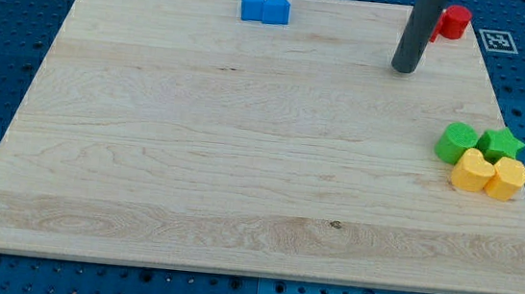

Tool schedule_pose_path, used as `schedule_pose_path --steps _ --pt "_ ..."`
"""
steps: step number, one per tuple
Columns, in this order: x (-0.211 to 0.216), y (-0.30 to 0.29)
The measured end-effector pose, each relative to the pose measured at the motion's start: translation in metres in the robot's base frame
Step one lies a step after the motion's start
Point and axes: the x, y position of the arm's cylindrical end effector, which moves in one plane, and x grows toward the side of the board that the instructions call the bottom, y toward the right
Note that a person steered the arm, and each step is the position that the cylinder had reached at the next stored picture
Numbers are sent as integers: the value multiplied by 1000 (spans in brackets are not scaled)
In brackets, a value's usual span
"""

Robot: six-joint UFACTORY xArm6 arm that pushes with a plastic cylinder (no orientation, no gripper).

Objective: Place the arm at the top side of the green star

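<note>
The green star (502,144) lies near the view's right edge of the wooden board (243,145). It touches a rounded green block (456,143) on its left and a yellow block (508,178) below it. My tip (404,69) is the lower end of a dark rod that enters from the view's top. The tip stands up and to the left of the green star, well apart from it.
A second yellow block (473,172) sits below the green block. A red block (453,22) lies at the view's top right, just right of the rod. Two blue blocks (263,6) sit together at the board's top edge.
</note>
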Motion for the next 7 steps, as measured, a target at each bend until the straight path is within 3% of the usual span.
schedule_pose_path --steps 7 --pt "15 73"
